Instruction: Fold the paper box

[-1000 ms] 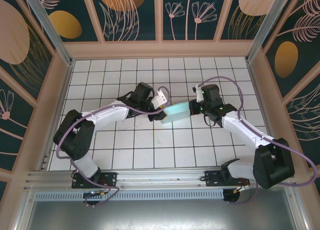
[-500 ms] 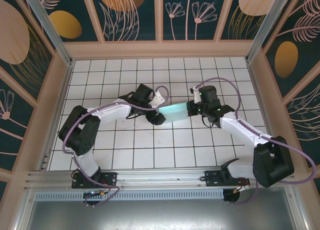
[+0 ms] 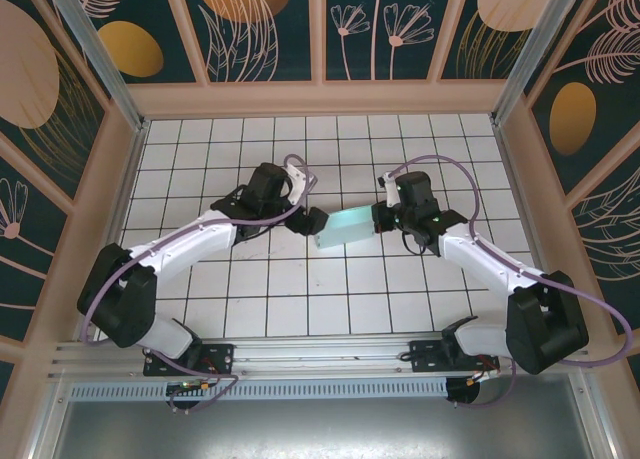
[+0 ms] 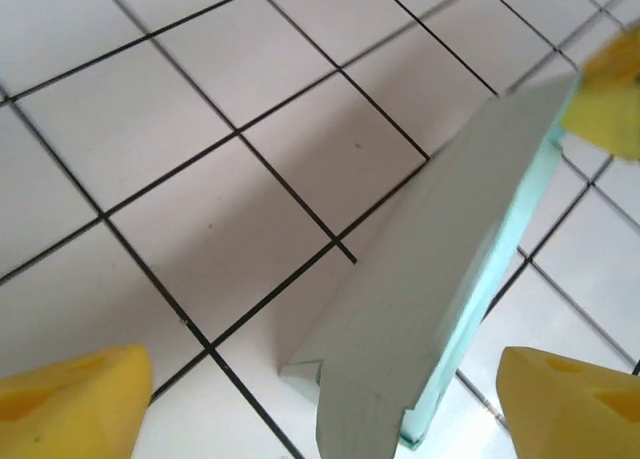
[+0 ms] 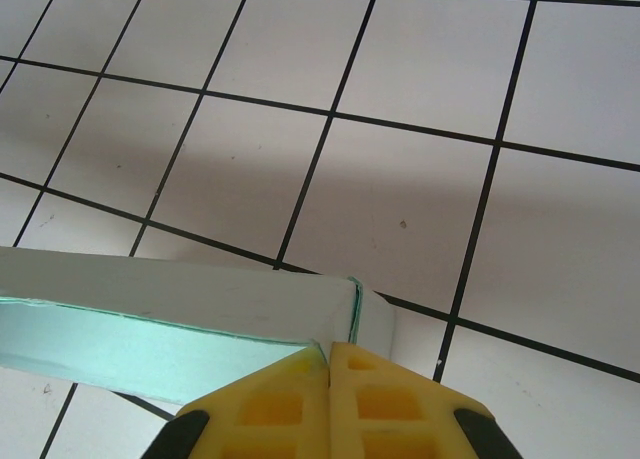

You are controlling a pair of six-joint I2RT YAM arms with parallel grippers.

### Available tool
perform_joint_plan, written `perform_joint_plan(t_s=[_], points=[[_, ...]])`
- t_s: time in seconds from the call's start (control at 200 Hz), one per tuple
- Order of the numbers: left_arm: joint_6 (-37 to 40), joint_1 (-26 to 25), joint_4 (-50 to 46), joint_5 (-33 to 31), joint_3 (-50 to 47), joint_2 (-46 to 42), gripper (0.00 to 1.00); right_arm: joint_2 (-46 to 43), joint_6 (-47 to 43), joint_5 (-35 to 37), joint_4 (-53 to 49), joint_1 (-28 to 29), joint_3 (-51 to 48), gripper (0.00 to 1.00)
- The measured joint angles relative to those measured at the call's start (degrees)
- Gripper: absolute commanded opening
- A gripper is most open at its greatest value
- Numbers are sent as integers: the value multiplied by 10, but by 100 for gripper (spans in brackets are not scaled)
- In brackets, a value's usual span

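Overhead from behind, wrist views close, sharing paper box [image 3: 345, 227]

pale mint-aqua thin paper box [image 3: 345, 228], grey-white outer faces; white tiled tabletop [image 3: 200, 149], black grid lines; dark teal wall panels [image 3: 260, 39], peach-gold leaf motifs; purple arm cables [image 3: 440, 158]

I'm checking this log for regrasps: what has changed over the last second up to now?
The left arm folded back, its elbow swinging toward the near left. The left gripper drew slightly left and now stands open around the left end of the paper box. The box stayed at about the same angle. The right gripper stayed shut on the box's right end.
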Motion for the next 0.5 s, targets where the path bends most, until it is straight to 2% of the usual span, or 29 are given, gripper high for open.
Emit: perform_joint_plan(t_s=[0.085, 0.285, 0.42, 0.5], points=[[-28, -3, -26, -11, 1, 1, 67, 1, 0, 0, 0, 0, 0, 0], [-54, -44, -86, -34, 12, 2, 46, 7, 0, 2, 0, 1, 4, 0], [-61, -53, -110, -60, 40, 13, 44, 8, 0, 2, 0, 2, 5, 0], [-65, -52, -126, -88, 55, 23, 38, 8, 0, 2, 0, 3, 5, 0]])
